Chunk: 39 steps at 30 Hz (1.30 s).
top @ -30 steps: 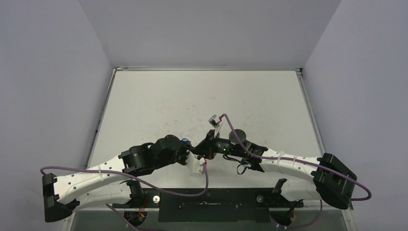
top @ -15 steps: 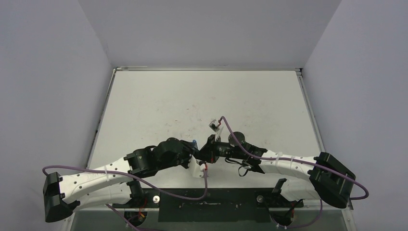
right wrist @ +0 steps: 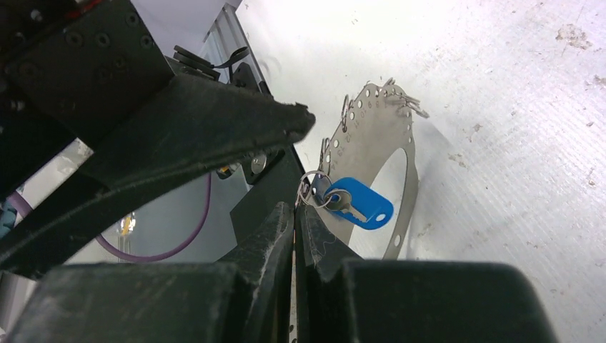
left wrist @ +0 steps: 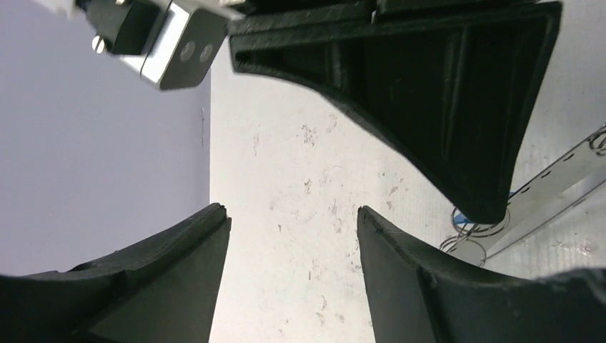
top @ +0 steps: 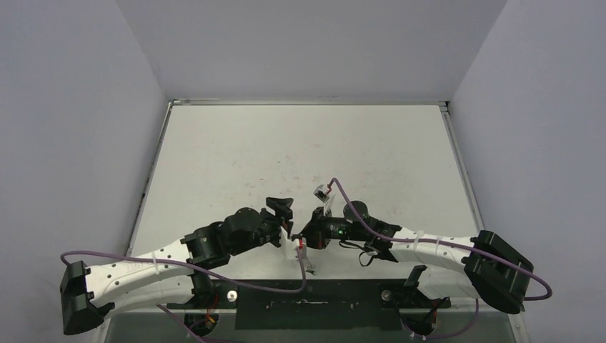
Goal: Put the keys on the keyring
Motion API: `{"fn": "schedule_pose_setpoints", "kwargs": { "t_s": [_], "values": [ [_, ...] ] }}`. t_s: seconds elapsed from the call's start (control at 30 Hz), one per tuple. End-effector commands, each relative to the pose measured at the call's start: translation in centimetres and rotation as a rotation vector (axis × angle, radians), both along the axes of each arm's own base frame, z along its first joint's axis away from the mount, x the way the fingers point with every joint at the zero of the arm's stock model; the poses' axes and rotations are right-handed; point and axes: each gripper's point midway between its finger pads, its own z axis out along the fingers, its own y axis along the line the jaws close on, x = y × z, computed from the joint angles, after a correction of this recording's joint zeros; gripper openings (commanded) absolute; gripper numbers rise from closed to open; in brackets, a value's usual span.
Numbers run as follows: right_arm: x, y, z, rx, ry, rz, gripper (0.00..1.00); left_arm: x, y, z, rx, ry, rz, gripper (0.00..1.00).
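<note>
Keyring (right wrist: 371,120) partly behind right gripper (right wrist: 295,214)

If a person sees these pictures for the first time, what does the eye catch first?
The blue key stands out first. It is the only bright colour, and in the right wrist view it hangs just beside the tips of the shut right gripper. Behind it is the keyring, a pale metal band with small holes, over the white table. From above, both arms meet near the table's front middle, with the left gripper open.

Top view high and behind, looking down, wrist views close, low, sharing the table (top: 229,150)
</note>
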Motion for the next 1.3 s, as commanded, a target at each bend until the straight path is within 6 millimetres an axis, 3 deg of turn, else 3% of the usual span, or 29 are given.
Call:
{"fn": "schedule_pose_setpoints", "kwargs": {
  "t_s": [0.0, 0.2, 0.37, 0.5, 0.63, 0.87, 1.03, 1.27],
  "values": [
    [0.0, -0.2, 3.1, 0.099, -0.104, 0.02, 0.0, 0.0, 1.0, 2.7, -0.158, 0.07, 0.09, 0.63],
    [-0.7, -1.1, 4.0, 0.111, -0.22, 0.062, 0.0, -2.7, 2.1, 3.0, -0.354, 0.335, 0.136, 0.64],
    [-1.1, -1.8, 4.4, 0.115, -0.312, 0.095, 0.0, -5.3, 1.5, 3.3, -0.548, 0.572, 0.105, 0.65],
    [-1.4, -1.9, 5.1, 0.149, -0.391, 0.125, 0.0, -8.1, 0.7, 2.5, -0.591, 0.697, -0.013, 0.58],
    [-2.4, -1.8, 5.9, 0.202, -0.485, 0.19, 0.0, -9.8, 0.3, 1.5, -0.577, 0.732, -0.11, 0.44],
    [-2.3, -1.9, 6.7, 0.202, -0.561, 0.187, 0.0, -10.3, -0.1, 0.9, -0.558, 0.756, -0.131, 0.19],
    [-2.1, -1.8, 6.8, 0.193, -0.556, 0.176, 0.0, -10.0, -0.6, 0.2, -0.529, 0.756, -0.124, 0.18],
    [-2.0, -1.8, 7.1, 0.198, -0.552, 0.166, 0.0, -9.1, -1.0, -0.8, -0.494, 0.747, -0.076, 0.25]
  ]
}}
